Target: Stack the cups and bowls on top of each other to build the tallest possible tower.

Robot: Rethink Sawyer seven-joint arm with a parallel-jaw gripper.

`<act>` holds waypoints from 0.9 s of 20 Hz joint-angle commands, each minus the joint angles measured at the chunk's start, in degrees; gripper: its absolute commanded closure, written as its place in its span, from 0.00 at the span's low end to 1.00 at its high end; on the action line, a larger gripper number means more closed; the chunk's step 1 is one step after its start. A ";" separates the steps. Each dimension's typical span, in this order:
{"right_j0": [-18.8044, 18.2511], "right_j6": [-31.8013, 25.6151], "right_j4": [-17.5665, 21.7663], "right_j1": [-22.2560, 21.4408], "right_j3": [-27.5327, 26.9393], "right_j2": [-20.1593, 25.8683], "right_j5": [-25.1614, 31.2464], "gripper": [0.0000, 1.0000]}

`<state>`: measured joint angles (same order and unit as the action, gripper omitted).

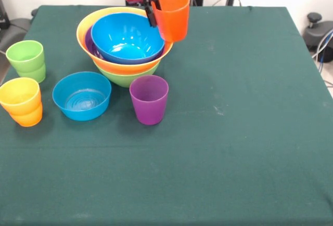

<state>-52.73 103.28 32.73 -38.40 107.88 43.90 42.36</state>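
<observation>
The tower stands at the table's far middle: a lime green bowl [124,76] at the base, the large yellow bowl [122,65] in it, a sliver of the purple bowl [89,44], and the big blue bowl [127,36] on top. My gripper [155,14] comes down from the top edge and is shut on the rim of an orange cup [171,17]. It holds the cup upright in the air, just beside the tower's right rim. A black finger [151,11] shows on the cup's left wall. The light blue cup is out of view.
A smaller blue bowl [81,95] and a purple cup [149,100] stand in front of the tower. A green cup [27,61] and a yellow cup [21,97] nested in a more orange one [28,117] stand at the left edge.
</observation>
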 commanded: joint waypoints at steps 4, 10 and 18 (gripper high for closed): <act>-1.67 -18.87 -0.12 -5.62 -0.27 6.31 13.60 1.00; -2.97 -17.93 0.25 -5.57 0.03 8.07 14.70 1.00; -2.89 -17.38 2.62 -3.45 -1.73 8.16 14.71 1.00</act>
<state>-56.68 103.28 31.94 -43.88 107.92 50.30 52.37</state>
